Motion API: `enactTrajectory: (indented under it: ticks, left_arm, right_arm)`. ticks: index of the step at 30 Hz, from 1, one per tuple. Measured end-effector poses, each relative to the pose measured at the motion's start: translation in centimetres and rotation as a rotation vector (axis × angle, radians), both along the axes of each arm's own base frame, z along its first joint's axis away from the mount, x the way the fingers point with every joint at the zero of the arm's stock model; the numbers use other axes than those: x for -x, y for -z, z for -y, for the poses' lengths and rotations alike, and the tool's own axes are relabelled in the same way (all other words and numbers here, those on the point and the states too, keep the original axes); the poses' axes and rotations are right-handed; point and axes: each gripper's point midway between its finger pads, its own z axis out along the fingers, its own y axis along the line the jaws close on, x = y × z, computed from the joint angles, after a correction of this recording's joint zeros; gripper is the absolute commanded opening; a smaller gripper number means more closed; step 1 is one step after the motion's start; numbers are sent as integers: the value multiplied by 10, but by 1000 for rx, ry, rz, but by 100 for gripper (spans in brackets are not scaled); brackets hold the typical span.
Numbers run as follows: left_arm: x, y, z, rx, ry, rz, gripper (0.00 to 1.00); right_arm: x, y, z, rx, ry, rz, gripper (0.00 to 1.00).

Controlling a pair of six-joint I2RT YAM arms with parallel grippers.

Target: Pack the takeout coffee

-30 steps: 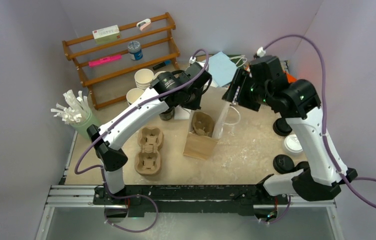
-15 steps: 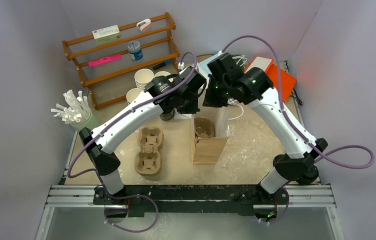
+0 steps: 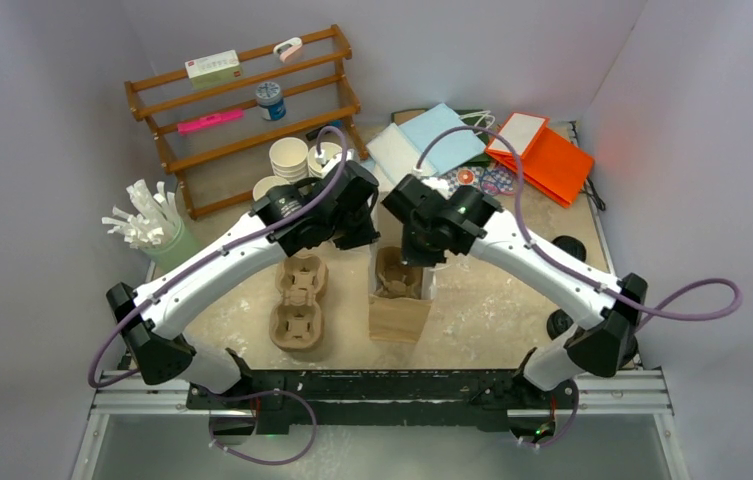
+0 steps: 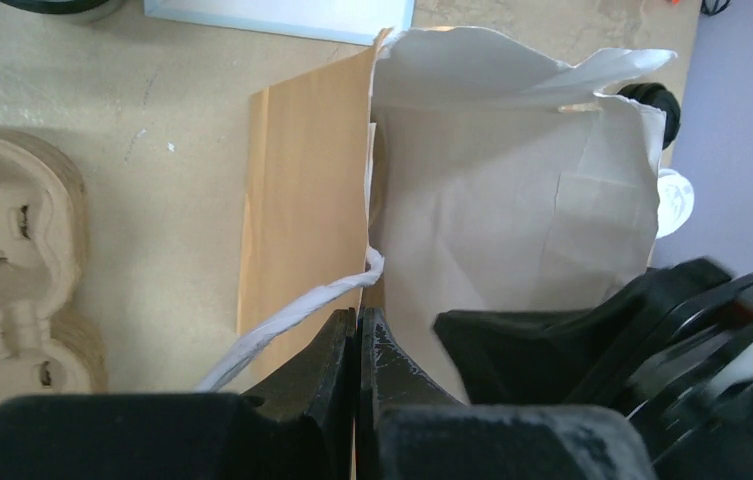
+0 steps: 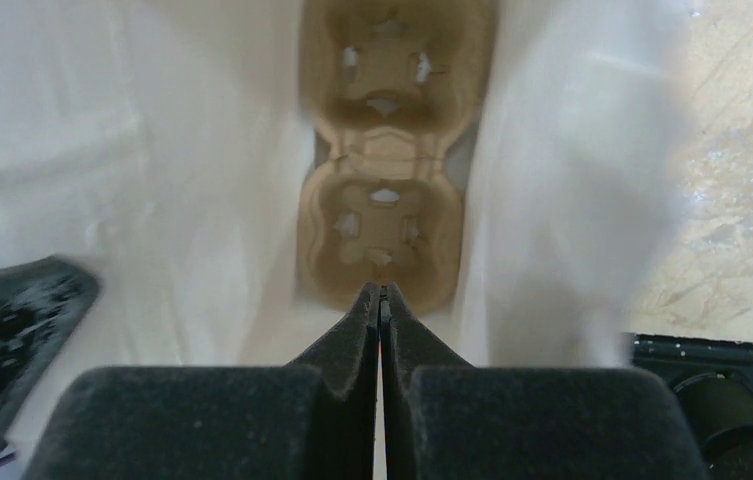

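1. Bag. The paper bag (image 3: 399, 318) stands upright at mid-table between the two arms, mouth open. A pulp tray (image 5: 382, 215) lies down inside it with its cup wells empty.

2. Right gripper (image 5: 381, 300). It is pressed fully closed with nothing between the fingers, and hangs over the bag mouth directly above the tray.

3. Left gripper (image 4: 357, 335). It is closed at the bag's left rim beside the white twisted handle (image 4: 292, 315), and appears to pinch the rim.

4. Task item. No coffee is in the bag. The white paper cups (image 3: 288, 153) stand well apart from it at the back, just in front of the wooden rack (image 3: 252, 137). They are open-topped and white inside.

5. Step in hand, as judged: readying the bag with its tray.
   - The left grip should hold the rim taut and level so the mouth keeps its width.
   - The right arm should rise straight up clear of the white walls before swinging towards the cups.
   - A sideways exit risks dragging the bag over.

6. Not determinable.
   - Whether the tray sits flat on the bag floor.
   - Whether the left fingers grip paper, handle or both.
   - Whether the cups are filled.
   - The right wrist view is blurred.
   - The right arm covers part of the black lids (image 3: 566, 248).
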Motion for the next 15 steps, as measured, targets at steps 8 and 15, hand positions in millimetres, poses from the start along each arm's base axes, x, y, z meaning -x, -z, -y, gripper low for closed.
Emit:
enactTrajectory:
  ticks: [8,15]
  left_arm:
    - [-2,2,5,79,-56,0,0]
    - [8,6,-4,123,-63,7,0]
  right_arm:
    - [13,25,-25,57,-19,0,0]
    - [15,41,-13,87,5,-24,0]
